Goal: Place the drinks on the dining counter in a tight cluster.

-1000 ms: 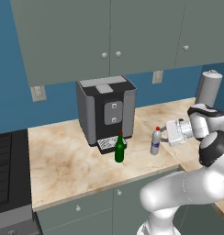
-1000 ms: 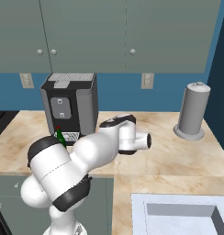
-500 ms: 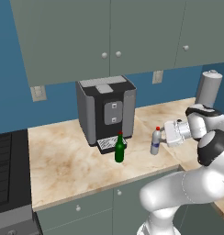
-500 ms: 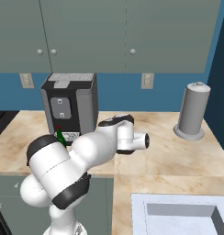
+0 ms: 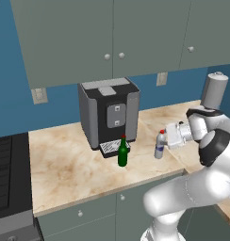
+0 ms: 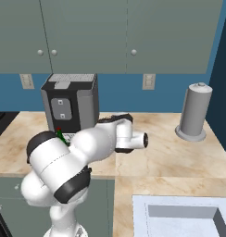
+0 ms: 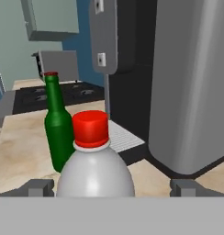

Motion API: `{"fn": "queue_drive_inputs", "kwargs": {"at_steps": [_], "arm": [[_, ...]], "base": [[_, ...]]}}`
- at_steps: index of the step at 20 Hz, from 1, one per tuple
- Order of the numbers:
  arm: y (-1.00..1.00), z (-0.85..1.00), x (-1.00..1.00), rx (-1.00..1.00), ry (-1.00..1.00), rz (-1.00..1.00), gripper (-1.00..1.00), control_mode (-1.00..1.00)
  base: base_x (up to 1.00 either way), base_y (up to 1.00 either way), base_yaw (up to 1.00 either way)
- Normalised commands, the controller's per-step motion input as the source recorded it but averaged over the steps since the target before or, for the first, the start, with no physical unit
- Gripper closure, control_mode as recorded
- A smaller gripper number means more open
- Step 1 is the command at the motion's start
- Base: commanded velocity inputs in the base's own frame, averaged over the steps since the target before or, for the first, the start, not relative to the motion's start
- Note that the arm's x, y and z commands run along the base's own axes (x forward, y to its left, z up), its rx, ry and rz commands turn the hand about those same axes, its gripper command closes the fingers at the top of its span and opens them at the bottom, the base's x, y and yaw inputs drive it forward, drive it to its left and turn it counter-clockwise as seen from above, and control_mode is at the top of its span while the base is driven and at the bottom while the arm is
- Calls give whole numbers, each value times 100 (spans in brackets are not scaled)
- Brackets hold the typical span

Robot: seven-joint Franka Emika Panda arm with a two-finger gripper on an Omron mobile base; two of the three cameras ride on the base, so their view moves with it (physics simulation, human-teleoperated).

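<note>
End effector (image 7: 109,187) level, wide open astride silver-white bottle (image 7: 95,172).

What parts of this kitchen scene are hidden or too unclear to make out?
- Silver-white bottle: in the hand view its lower body is hidden behind the claw's grey body.
- Green bottle: in the right base view the arm covers all but its top.
- Claw: in the left base view its fingers sit behind the silver-white bottle, too small to separate.
- Coffee machine: in the hand view its top is cut by the frame.
</note>
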Motion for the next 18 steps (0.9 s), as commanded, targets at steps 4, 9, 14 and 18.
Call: {"fn": "queue_drive_inputs", "kwargs": {"at_steps": [4, 9, 14, 18], "arm": [[7, -3, 10, 0, 0, 0, -100, -100], [9, -11, 1, 0, 0, 0, 100, -100], [2, -7, 0, 0, 0, 0, 100, -100], [0, 10, -9, 1, 0, 0, 100, -100]], "base": [[0, 0, 0], [0, 0, 0], [0, 0, 0], [0, 0, 0]]}}
